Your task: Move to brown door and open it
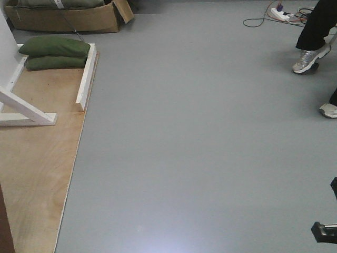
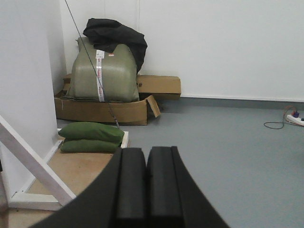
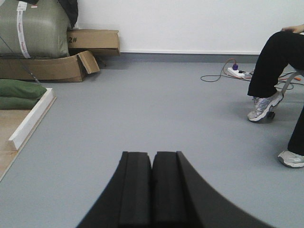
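No full brown door shows in any view. Only a narrow dark brown strip point(image 1: 4, 224) stands at the bottom left edge of the front view; I cannot tell what it is. My left gripper point(image 2: 146, 150) is shut and empty, pointing over a plywood floor panel point(image 2: 80, 168) toward the back wall. My right gripper point(image 3: 152, 154) is shut and empty, pointing over the grey floor point(image 3: 156, 109). A black part of the robot point(image 1: 324, 231) shows at the bottom right of the front view.
The plywood panel point(image 1: 37, 158) has a white frame point(image 1: 87, 76) and two green sandbags point(image 1: 55, 52). A cardboard box point(image 1: 68, 18) with a green sack point(image 2: 104, 71) stands at the back left. A seated person's legs point(image 1: 316, 37) and a power strip point(image 1: 280, 14) are at the right.
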{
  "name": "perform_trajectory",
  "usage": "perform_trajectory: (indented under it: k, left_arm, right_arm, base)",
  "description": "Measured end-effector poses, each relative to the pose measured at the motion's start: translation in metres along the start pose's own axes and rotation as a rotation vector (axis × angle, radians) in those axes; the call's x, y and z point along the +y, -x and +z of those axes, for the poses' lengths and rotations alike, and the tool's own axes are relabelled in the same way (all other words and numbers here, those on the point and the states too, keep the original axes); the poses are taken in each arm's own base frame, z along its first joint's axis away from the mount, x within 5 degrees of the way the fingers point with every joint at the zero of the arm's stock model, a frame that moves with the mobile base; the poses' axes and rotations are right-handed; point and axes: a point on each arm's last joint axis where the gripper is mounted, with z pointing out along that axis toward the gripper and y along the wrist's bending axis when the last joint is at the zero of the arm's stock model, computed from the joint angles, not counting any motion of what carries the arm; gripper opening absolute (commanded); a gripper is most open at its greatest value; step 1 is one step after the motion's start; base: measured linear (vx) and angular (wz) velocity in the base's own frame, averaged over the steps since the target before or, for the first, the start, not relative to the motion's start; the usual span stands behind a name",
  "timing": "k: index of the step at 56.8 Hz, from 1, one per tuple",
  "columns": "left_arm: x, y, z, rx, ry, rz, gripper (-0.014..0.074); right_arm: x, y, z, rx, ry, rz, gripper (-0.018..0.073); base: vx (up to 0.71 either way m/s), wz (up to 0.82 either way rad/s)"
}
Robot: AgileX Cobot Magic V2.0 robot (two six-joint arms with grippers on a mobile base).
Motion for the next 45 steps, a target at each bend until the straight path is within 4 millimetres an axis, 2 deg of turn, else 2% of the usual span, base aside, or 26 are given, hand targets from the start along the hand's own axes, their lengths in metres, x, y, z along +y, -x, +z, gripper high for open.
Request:
perform_trajectory:
  k: [45]
  left_arm:
    - [0.0000,0.0000,0.0000,0.000,0.000,0.000,-0.0003]
  right_arm:
    - [0.0000,0.0000,0.0000,0.000,0.000,0.000,0.0000]
  base:
    - [0.03,-0.01]
